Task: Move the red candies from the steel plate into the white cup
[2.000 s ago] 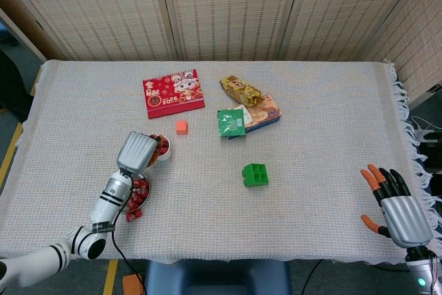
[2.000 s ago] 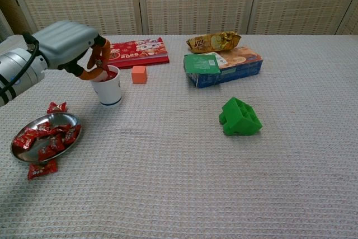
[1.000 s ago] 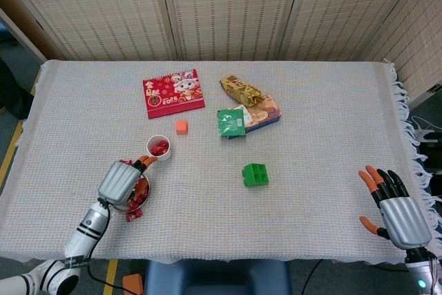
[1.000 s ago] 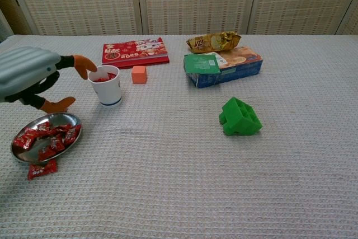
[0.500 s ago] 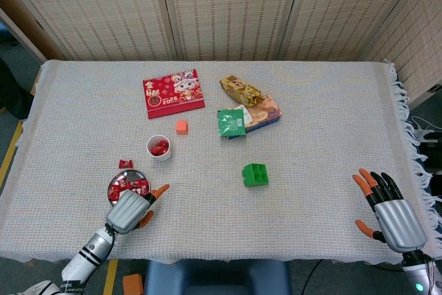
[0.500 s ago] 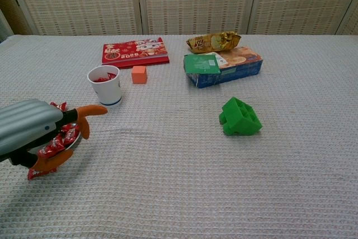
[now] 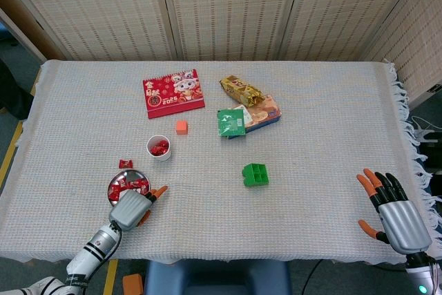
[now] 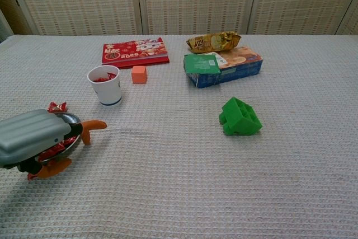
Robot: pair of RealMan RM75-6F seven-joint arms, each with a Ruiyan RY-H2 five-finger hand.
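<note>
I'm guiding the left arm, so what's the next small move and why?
Probably close the left hand's fingers on a candy: the hand is down at the steel plate, which holds red candies, and its fingers look empty.

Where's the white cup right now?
In the head view, the white cup stands left of centre on the table, just in front of the orange cube and behind the steel plate, with red candies visible inside.

red calendar [image 7: 173, 92]: "2025" partly legible, uncertain; snack packs' print too small.
</note>
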